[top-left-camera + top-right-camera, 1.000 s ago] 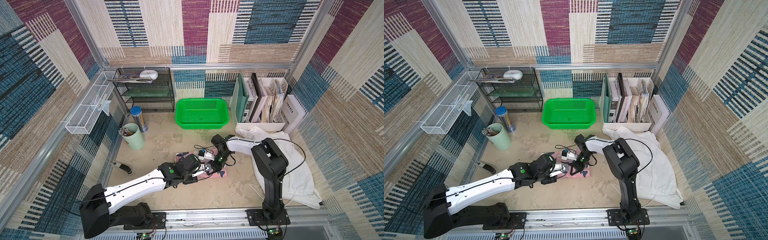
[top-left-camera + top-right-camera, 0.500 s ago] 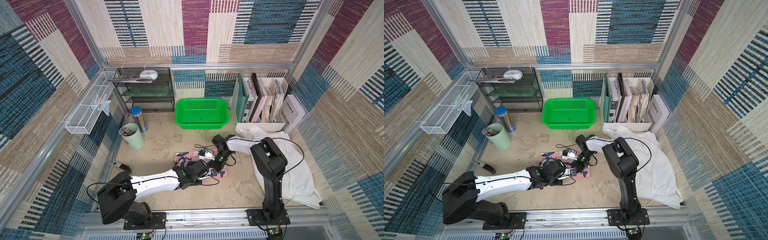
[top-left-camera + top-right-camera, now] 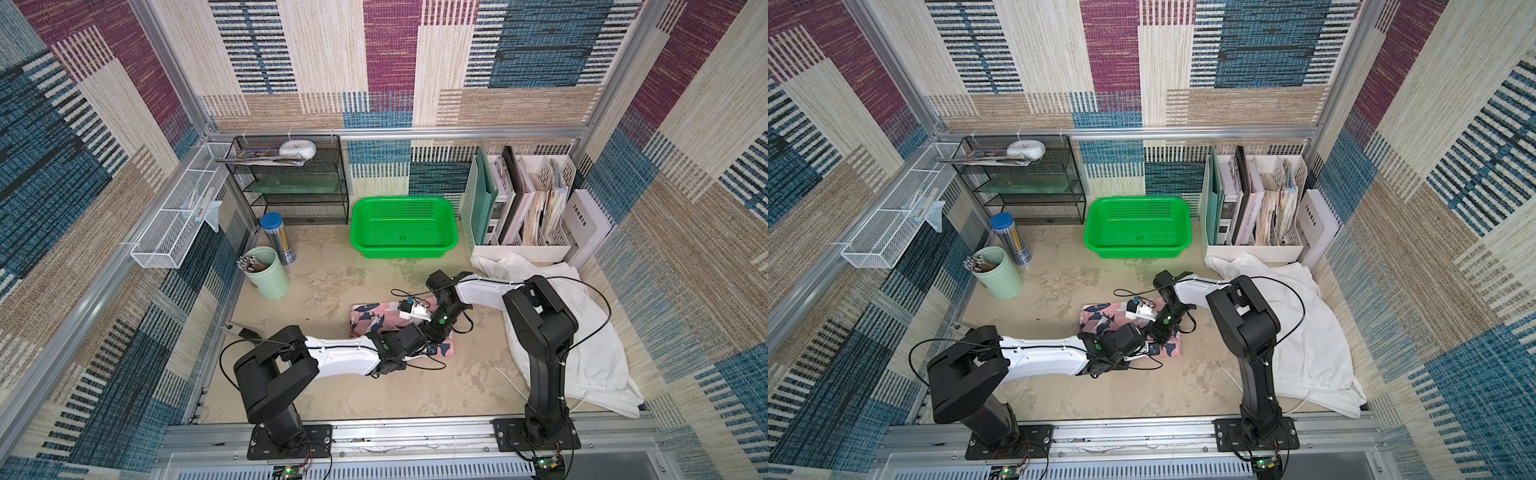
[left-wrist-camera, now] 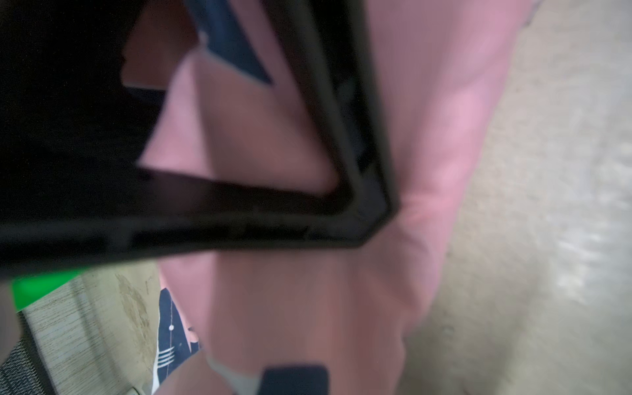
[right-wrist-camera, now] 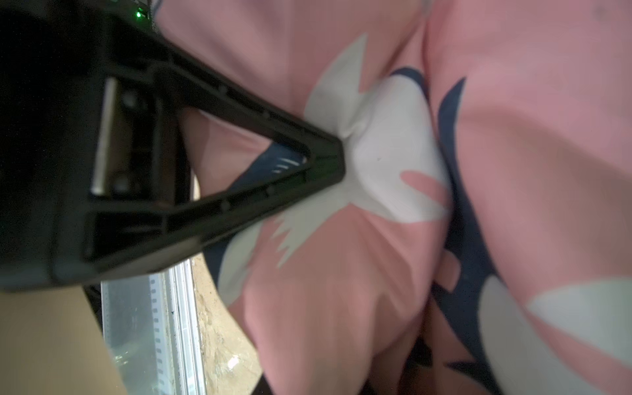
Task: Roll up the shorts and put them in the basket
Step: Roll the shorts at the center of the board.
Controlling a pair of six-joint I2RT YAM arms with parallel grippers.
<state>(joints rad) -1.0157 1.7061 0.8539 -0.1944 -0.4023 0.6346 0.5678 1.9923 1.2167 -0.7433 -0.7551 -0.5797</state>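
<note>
Pink shorts (image 3: 374, 318) with the navy-and-white shark print lie bunched in thick folds on the worktop (image 3: 353, 399), and both claws are on them. The left claw (image 3: 430, 348) comes in low from the near edge of the worktop and sits at the end of the bundle that lies toward the right arm. In the left wrist view this claw (image 4: 374, 222) is drawn together to a narrow point, with pink cloth puckered in small creases right at the tip, so it pinches the fabric. The right claw (image 3: 429, 332) reaches down from the far side and stands just beside the left claw, almost touching it. In the right wrist view the right claw (image 5: 338, 160) is likewise squeezed to a point. A white patch of the print is gathered and drawn in where the tips bite, so it too holds the pink shorts. Most of the bundle stretches away from both claws toward the left arm's side, flat on the worktop in both top views.

A pair of white shorts (image 3: 602, 353) lies spread out well apart from the claws, past the right arm on its outer side, with a drawstring trailing at its near end. A green basket (image 3: 405, 201) stands well beyond the claws toward the back wall. A mint cup (image 3: 270, 280) stands far off on the left claw's outer side.
</note>
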